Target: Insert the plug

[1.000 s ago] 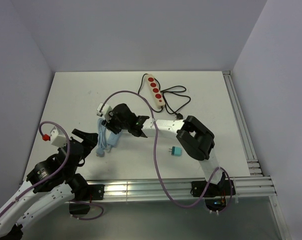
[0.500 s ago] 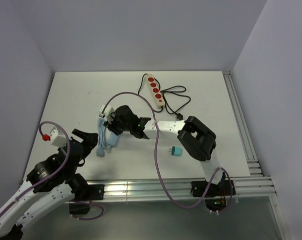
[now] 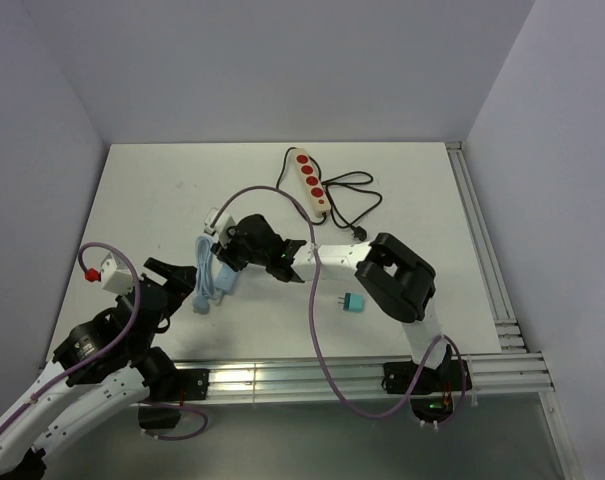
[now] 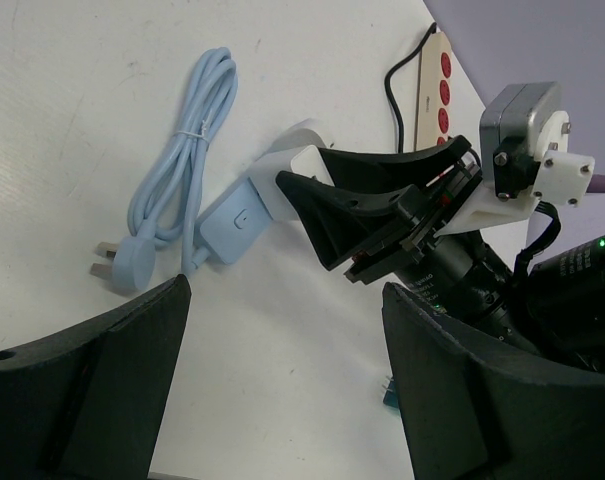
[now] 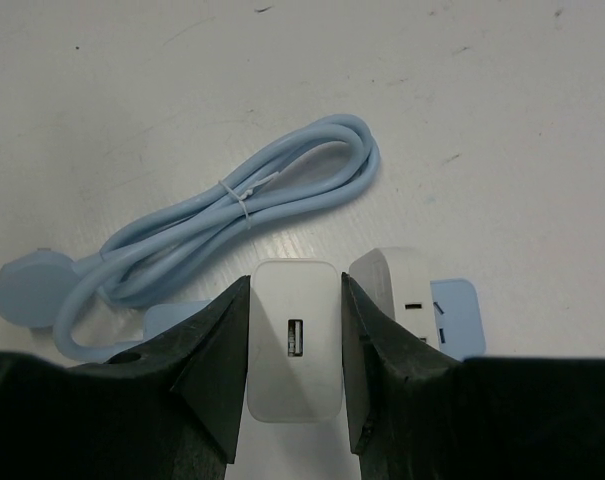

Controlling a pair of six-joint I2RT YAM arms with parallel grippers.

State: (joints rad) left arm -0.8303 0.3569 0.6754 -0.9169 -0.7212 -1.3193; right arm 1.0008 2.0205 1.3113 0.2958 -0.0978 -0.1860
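**Right gripper (image 5: 294, 290) pinching a white USB charger beside the blue extension lead**

Near the far edge of the tabletop (image 3: 432, 200), about midway along it, a cream power strip (image 3: 311, 182) with red sockets is lying with its black cord (image 3: 354, 200) looping off to the right. A small teal plug (image 3: 353, 303) is sitting alone toward the near edge, right of the middle and well apart from the rest. A purple arm cable (image 3: 312, 310) is arching over the middle of the tabletop. Left of the middle, a coiled light-blue cable (image 5: 232, 215), tied with a white band, is ending in a flat blue plug and a light-blue socket block (image 4: 232, 225).

The right gripper's jaws are closing narrowly on the white USB charger (image 5: 294, 370), one finger pressing each side and its USB port facing the wrist camera. The charger is hanging just beside the socket block; whether the two are touching is not clear.

The left gripper (image 4: 282, 380) is hovering toward the near left corner with its fingers spread wide, holding and touching nothing.
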